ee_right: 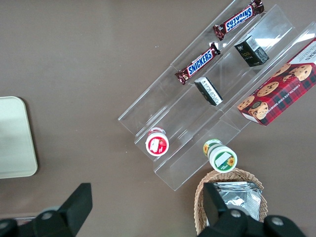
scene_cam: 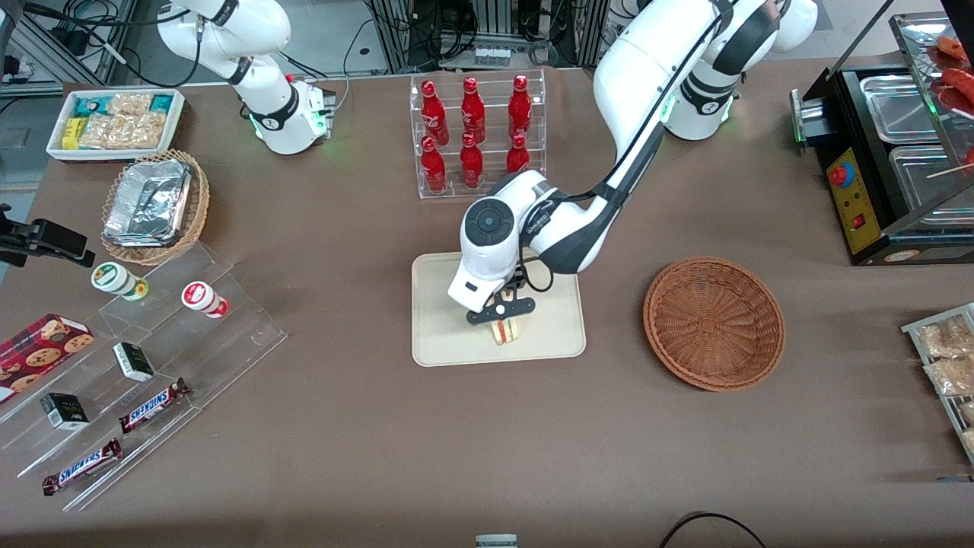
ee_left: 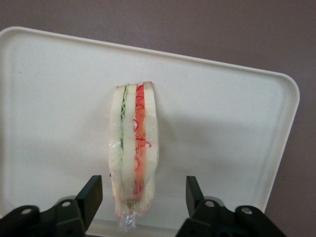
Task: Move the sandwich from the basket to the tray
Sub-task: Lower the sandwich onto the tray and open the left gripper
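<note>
The sandwich (scene_cam: 505, 331) stands on edge on the tray (scene_cam: 441, 335), near the tray's middle, its red and green filling layers showing between pale bread slices. Directly above it hangs the gripper (ee_left: 143, 197), jaws spread wide with a clear gap on either side of the sandwich, touching nothing. The basket (scene_cam: 714, 323) sits on the brown surface (scene_cam: 456, 441) beside the tray, toward the working arm's end, and farther from the camera a clear rack of red bottles (scene_cam: 475, 133) stands.
</note>
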{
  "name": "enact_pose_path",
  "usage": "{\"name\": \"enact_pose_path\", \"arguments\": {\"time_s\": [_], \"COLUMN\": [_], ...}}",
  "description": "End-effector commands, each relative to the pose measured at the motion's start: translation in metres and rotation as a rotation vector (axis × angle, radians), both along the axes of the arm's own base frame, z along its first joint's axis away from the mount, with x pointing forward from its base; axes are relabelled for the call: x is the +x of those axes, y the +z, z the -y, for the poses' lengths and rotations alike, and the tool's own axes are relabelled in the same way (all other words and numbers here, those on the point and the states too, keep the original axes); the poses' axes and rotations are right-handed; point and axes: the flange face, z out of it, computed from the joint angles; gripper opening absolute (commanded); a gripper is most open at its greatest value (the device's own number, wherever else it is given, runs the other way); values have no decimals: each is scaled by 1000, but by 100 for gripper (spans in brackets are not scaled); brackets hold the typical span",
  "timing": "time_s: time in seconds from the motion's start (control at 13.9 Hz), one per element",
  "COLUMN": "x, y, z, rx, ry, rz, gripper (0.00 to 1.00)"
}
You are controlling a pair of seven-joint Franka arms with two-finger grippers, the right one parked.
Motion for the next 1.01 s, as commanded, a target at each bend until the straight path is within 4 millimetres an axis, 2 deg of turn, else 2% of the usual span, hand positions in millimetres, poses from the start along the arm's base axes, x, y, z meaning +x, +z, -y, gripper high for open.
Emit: {"name": "enact_pose_path", "arguments": {"time_s": [0.0, 0.22, 0.29, 0.5, 0.72, 0.94], "x": [1, 1, 8, 27, 36, 55], "y": [56, 93, 95, 123, 131, 133], "z": [-8, -17, -29, -68, -107, -157], "rx": [-5, 5, 32, 75, 127, 161], "ry": [16, 9, 7, 41, -70, -103], "rz": [36, 56, 55, 65, 29, 26], "gripper": [100, 100, 100, 100, 100, 100]}}
